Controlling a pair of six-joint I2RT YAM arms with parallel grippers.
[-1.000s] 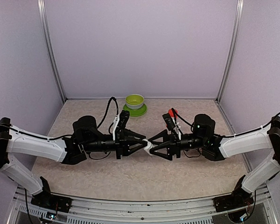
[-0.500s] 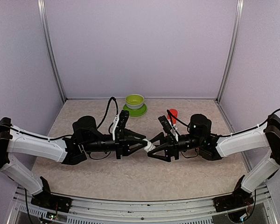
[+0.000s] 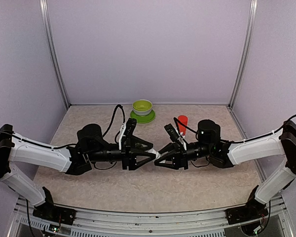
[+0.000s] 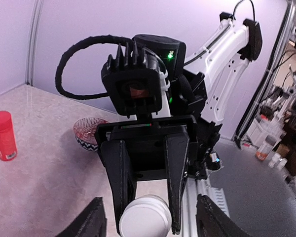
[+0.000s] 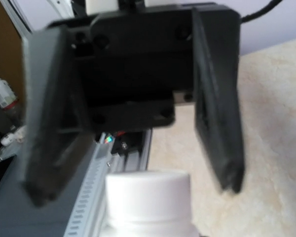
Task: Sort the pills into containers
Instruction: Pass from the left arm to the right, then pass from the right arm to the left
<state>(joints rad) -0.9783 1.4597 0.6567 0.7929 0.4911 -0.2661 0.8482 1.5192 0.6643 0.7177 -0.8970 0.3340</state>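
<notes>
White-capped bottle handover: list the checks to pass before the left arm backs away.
1. Right arm's fingers closed on the white-capped plastic bottle: ok.
2. Left arm's fingers spread, with gaps on both sides of the bottle: ok.
3. Bottle's white cap seated: ok.
4. Red cylindrical bottle standing upright, apart from both sets of fingers: ok.
5. Gap between the right arm and the red-and-white patterned bowl: cannot tell.

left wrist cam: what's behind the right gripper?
A red-and-white patterned bowl sits on the table behind the right gripper, which is shut on a white bottle. The gripper's finger covers the bowl's right side, and its contents cannot be seen.
</notes>
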